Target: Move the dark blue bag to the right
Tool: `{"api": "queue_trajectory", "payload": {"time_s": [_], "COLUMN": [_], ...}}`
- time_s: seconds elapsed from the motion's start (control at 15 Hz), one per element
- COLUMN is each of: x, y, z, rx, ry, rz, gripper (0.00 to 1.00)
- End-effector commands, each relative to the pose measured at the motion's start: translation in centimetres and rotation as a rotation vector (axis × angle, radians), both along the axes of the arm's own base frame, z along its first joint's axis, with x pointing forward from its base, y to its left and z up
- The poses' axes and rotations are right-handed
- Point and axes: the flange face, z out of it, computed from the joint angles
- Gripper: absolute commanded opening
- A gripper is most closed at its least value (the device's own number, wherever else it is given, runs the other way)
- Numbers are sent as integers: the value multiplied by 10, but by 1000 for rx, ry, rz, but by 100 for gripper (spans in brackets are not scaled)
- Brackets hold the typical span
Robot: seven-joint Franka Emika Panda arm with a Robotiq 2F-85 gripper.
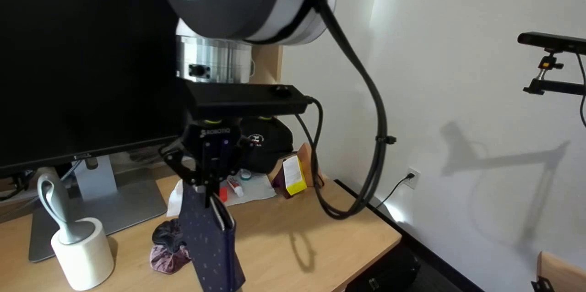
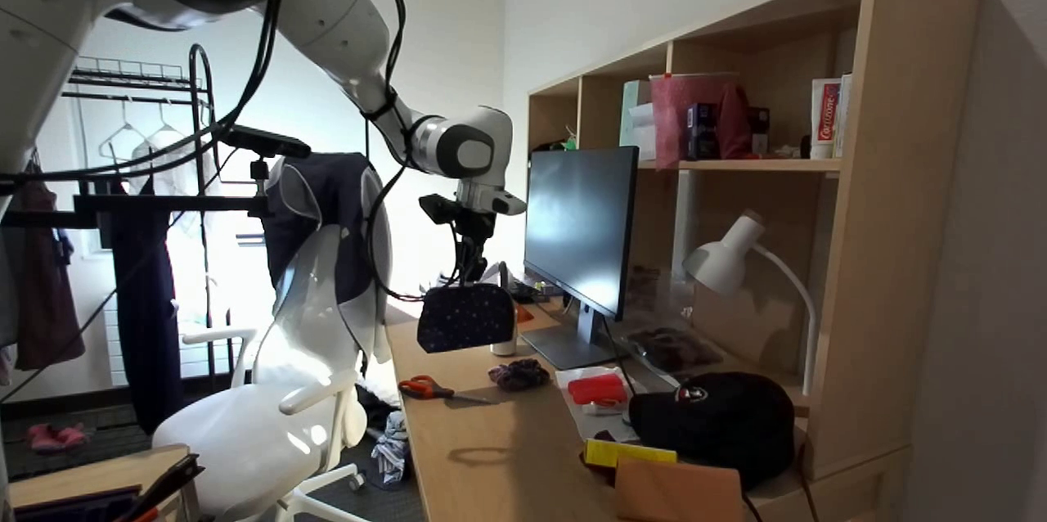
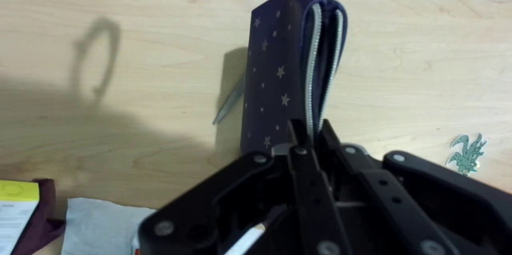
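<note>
The dark blue bag (image 1: pixel 203 241) has small pale stars and silver zips. It hangs from my gripper (image 1: pixel 208 193) above the light wood desk (image 1: pixel 293 237), and it also shows in an exterior view (image 2: pixel 465 319). In the wrist view, the gripper (image 3: pixel 312 131) has its two fingers closed on the zipped top of the bag (image 3: pixel 276 75), one finger on each side. The bag looks upright and raised off the desktop. It hides part of the orange-handled scissors (image 3: pixel 232 99) beneath it in the wrist view.
Scissors (image 2: pixel 425 388) and dark scrunchies (image 2: pixel 520 375) lie on the desk near the bag. A grey-handled brush in a white holder (image 1: pixel 83 255) stands by the monitor (image 1: pixel 87 67). A black cap (image 2: pixel 720 428), yellow box (image 2: pixel 630 453) and lamp (image 2: pixel 724 260) are along the desk.
</note>
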Motion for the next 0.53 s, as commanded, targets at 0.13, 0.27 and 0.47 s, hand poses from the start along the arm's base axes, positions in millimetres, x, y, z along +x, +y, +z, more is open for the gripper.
{"api": "queue_trajectory", "payload": {"time_s": [0.13, 0.27, 0.47], "x": [-77, -99, -117], "y": [-55, -76, -98], "z": [-12, -19, -17], "rx": [86, 84, 40], "ry": [38, 66, 78], "rz": [-5, 1, 18], "gripper": [8, 8, 8]}}
